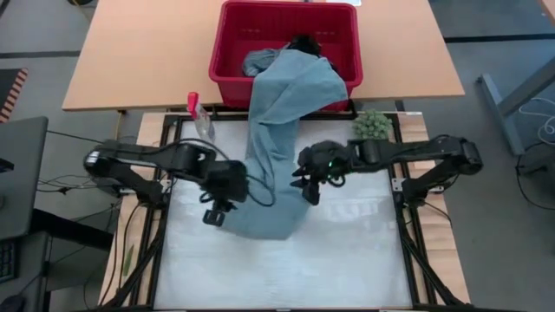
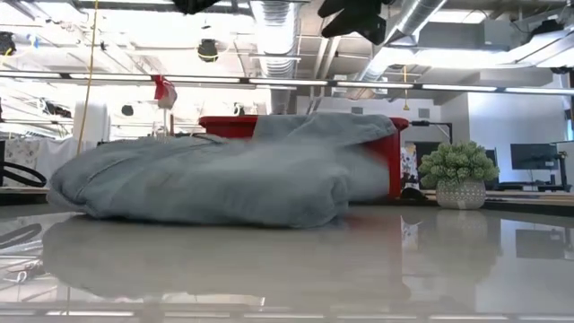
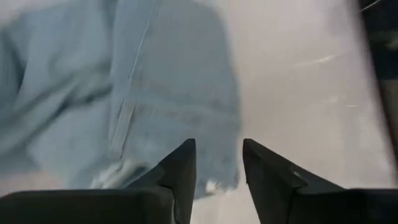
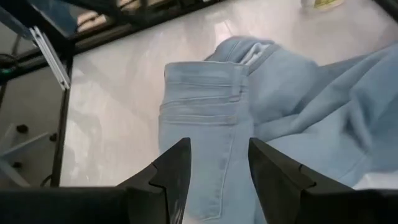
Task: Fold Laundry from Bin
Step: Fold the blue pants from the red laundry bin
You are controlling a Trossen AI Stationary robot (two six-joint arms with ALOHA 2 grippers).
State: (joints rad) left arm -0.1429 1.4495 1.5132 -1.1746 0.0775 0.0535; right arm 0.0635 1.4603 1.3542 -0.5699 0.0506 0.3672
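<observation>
since the jeans (image 1: 276, 147) trail from the bin (image 1: 227, 52) onto the counter (image 1: 347, 260), left gripper (image 1: 217, 211) and right gripper (image 1: 308, 185) flank them, jaws parted, empty.

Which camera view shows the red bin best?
The high view: the red bin shows whole, its rim and inside visible, the blue garment trailing out onto the table. The low view shows only slivers behind the cloth. Neither wrist view shows it.

Soft denim-like cloth laundry (image 1: 276, 147), glossy white table (image 1: 347, 260), red plastic bin (image 1: 227, 52)
</observation>
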